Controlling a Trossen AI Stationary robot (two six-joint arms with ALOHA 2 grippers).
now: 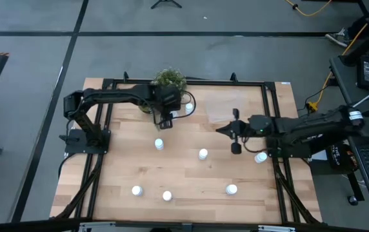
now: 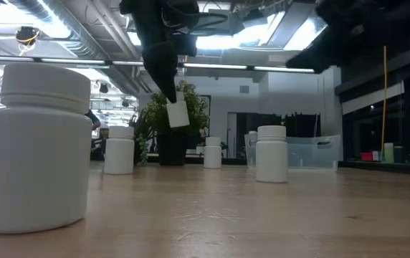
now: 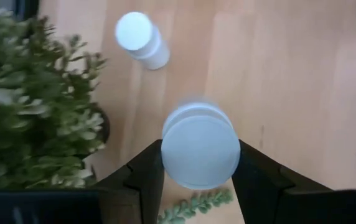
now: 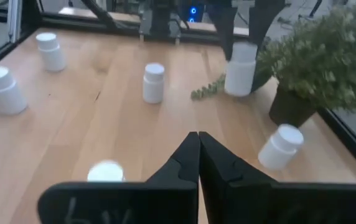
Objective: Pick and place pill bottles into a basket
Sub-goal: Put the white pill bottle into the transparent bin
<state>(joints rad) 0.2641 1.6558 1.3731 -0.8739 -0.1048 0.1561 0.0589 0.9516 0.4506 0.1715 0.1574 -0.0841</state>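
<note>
The left hand [image 1: 166,121] holds one bottle [image 1: 166,120] aloft by the plant [image 1: 169,79]; right hand [image 1: 222,129] closed, empty; seven bottles remain on the tabletop [image 1: 191,177]

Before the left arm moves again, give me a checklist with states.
1. Left gripper clamped on bottle: ok.
2. Held bottle off the table: ok, the low view shows it in the air.
3. Held bottle above the basket: not ok, it hangs beside the plant.
4. Plant sprig apart from the held bottle: cannot tell.
5. Right gripper out of the path: ok, shut, moving at the table's right.
</note>
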